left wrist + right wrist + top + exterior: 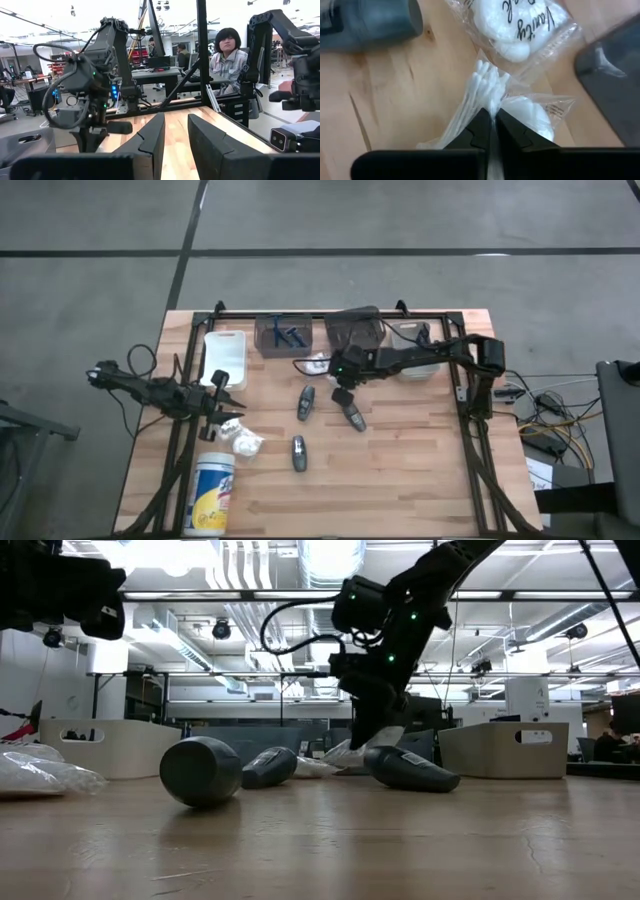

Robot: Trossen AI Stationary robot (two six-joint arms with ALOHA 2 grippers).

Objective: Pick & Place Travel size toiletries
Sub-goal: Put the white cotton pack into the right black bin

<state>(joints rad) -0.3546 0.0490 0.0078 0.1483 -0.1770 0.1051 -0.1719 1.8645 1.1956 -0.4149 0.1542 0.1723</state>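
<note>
though pinched, white packet [485, 100] mostly beyond right hand [492, 131] fingertips

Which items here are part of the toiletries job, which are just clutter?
Job:
dark grey tubes
white packets
clear packet, pinched by the right gripper
blue sticks
grey bin

Lying about:
white canister
white bin

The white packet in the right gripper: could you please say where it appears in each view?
High view: white packet mid-table, beside the right gripper.
Low view: packet centre, at that gripper's tips.
Left wrist view: not in it.
Right wrist view: packet centre, pinched.
Shared landmark: the right gripper.
</note>
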